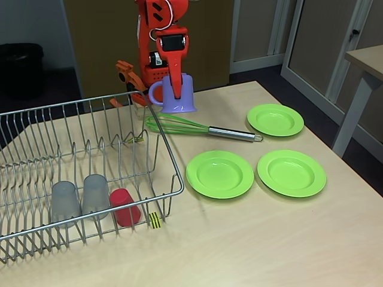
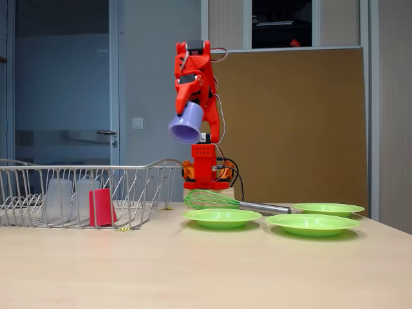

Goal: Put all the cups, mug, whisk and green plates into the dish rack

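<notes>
My orange gripper [image 1: 176,88] [image 2: 190,108] is shut on the lilac mug [image 1: 182,95] [image 2: 186,123], its fingers on the outside of the body. The mug hangs tilted, mouth down, well above the table at the back near the arm's base. Its loop handle points left in a fixed view. Two grey cups [image 1: 64,200] [image 1: 96,192] and the red cup [image 1: 125,207] [image 2: 101,207] lie in the front of the wire dish rack [image 1: 171,156] [image 2: 143,187]. The green whisk [image 1: 197,127] [image 2: 219,201] lies on the table by the rack. Three green plates [image 1: 275,119] [image 1: 220,173] [image 1: 291,173] rest flat to the right.
The rack fills the left of the wooden table, with its striped tag [image 1: 155,220] at the front corner. Another table's leg [image 1: 353,113] stands off to the right. The arm's base [image 2: 206,170] sits at the table's back edge.
</notes>
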Robot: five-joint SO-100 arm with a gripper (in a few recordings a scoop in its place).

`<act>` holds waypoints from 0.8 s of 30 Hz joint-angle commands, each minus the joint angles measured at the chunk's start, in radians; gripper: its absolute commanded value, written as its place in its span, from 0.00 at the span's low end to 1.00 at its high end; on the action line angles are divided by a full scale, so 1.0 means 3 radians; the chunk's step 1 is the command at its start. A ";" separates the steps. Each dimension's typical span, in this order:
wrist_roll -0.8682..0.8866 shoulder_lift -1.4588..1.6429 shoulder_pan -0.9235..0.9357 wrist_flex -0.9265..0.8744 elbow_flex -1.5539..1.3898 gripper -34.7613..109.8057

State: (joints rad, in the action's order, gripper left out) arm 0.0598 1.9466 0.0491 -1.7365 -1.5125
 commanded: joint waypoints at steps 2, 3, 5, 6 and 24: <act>-0.0649 -0.0251 0.0568 -0.0036 0.0455 0.43; -0.0767 -0.0353 0.0680 -0.0026 0.0532 0.43; -0.0977 -0.0557 0.0890 0.0015 0.0649 0.43; -0.1079 -0.0660 0.0992 0.0046 0.0701 0.42; -0.1237 -0.2291 0.1263 0.0164 0.1222 0.43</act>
State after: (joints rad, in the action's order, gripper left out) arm -0.3129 1.2701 0.4234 -1.6874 -1.1904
